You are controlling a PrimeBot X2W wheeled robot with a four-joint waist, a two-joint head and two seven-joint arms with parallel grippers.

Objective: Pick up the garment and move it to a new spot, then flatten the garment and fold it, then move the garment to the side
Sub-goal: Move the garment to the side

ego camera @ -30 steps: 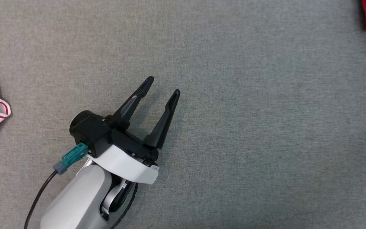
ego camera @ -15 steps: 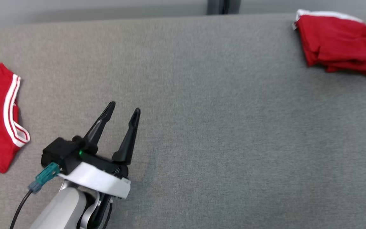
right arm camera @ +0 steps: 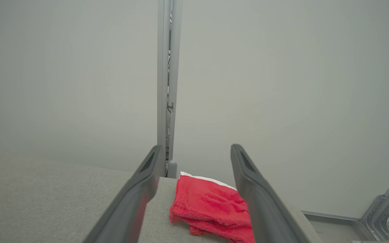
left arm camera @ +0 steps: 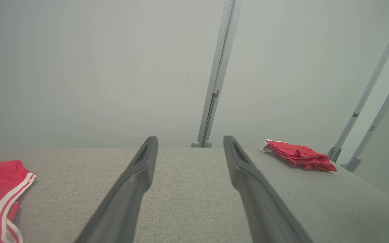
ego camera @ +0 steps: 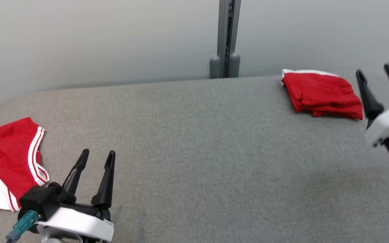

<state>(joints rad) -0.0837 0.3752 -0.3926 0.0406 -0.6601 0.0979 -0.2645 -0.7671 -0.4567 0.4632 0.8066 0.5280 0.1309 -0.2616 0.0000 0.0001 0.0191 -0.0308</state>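
Head view, folded red garment [ego camera: 319, 96] on grey surface [ego camera: 198, 152], striped garment [ego camera: 8, 152] left.

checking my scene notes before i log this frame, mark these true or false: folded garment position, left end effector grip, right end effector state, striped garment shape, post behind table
1. The folded garment lies near the far right of the table. True.
2. The left end effector grips the striped garment. False: it is open and empty, and that garment lies on the table to its left.
3. The right end effector is open. True.
4. The striped garment is folded into a compact pile. False: it lies spread out at the table's left end.
5. A grey post stands behind the table. True.
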